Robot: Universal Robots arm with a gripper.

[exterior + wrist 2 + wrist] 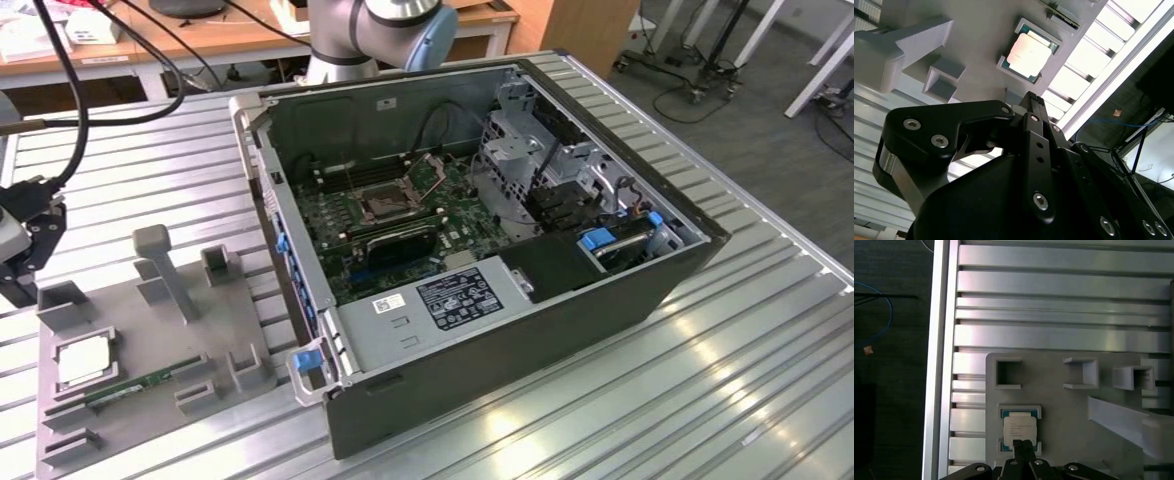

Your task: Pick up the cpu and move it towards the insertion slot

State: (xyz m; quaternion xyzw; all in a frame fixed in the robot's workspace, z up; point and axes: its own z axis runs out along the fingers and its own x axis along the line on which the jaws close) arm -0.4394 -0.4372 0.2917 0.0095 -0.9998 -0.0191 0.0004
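One ribbed metal table (747, 380) carries everything. Nearest, at the lower left of the exterior view, lies a grey holder tray (234, 320) with upright posts and small pockets. Past it, in the middle of the frame, an open computer case (534, 330) lies on its side. Beyond the table, a wooden desk (200, 40) stands at the upper left and dark floor (747, 110) shows at the upper right.

The arm (380, 25) rises at the top centre behind the case. Black cables (83, 115) sweep down at the left toward the gripper (19, 280), which hangs at the left edge of the frame over the tray's end. In both wrist views it points down at the tray. Its fingers (1018, 446) are pressed together with nothing between them, and the second wrist view shows bare tray between the tips and the cpu.

The cpu (83, 358) lies flat in a shallow square nest of the tray, silver top up, its sides in line with the tray's pockets. Being square, it shows no long axis. A memory stick (134, 385) lies just beside it. The insertion slot (387, 205) sits on the green board (447, 215) inside the case, well apart from the cpu.
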